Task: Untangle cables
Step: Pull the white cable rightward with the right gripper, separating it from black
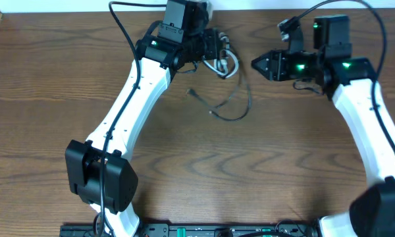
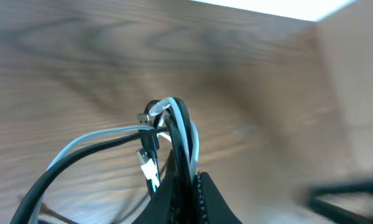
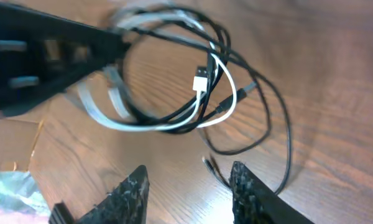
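The white cable [image 1: 225, 66] and the black cable [image 1: 240, 105] hang knotted together from my left gripper [image 1: 214, 47], which is shut on the bundle near the table's far edge. In the left wrist view both cords [image 2: 181, 134] run up between my closed fingers [image 2: 189, 180]. The black cable's loose loop trails onto the table, one plug end [image 1: 192, 93] lying to the left. My right gripper [image 1: 258, 64] is open and empty, just right of the tangle. In the right wrist view the tangle [image 3: 193, 93] lies ahead of my spread fingers [image 3: 189, 180].
The wooden table [image 1: 250, 171] carries nothing else in the middle and front. Thick black wires [image 1: 122, 33] run along my arms. A crumpled wrapper [image 3: 6, 190] and a cardboard edge show at the left of the right wrist view.
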